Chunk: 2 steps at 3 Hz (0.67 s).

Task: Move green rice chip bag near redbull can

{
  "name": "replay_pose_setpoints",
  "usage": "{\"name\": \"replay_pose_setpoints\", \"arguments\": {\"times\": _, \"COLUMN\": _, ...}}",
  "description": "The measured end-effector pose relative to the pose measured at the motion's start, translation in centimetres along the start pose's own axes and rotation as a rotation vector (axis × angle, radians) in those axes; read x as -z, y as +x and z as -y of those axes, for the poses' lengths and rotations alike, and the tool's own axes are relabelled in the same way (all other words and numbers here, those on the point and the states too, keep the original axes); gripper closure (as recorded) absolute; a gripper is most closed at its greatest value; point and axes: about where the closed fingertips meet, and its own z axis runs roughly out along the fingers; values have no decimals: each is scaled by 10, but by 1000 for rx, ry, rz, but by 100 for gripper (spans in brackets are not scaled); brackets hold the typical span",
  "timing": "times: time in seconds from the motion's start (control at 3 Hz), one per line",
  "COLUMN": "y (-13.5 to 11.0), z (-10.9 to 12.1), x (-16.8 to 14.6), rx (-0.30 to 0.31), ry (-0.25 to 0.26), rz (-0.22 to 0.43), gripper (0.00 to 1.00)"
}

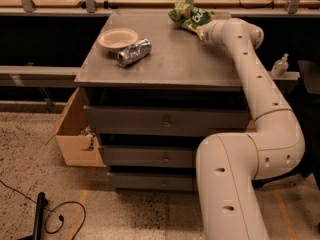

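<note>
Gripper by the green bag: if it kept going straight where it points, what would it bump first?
The green rice chip bag, at the tip of the gripper. Past it, the line seems to follow the table's back edge, likely missing the bowl and redbull can, though depth is unclear.

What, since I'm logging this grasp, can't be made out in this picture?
Camera view:
- The gripper, at the table's far right against the green rice chip bag: mostly hidden by the arm and the bag.
- Whether the bag rests on the table or is lifted: its underside is hidden.
- The redbull can, lying beside the bowl: its far side faces away.
- The arm's base: cut off by the bottom edge.
</note>
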Motion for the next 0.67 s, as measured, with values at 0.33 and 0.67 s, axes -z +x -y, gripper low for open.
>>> {"name": "replay_pose_setpoints", "arguments": {"times": 0.33, "y": 2, "z": -3, "x": 1, "rx": -3, "ry": -10, "rz": -11, "gripper": 100}}
{"name": "replay_pose_setpoints", "arguments": {"times": 0.67, "y": 0, "z": 1, "x": 2, "rx": -14, "ry": 2, "rz": -8, "gripper": 85}}
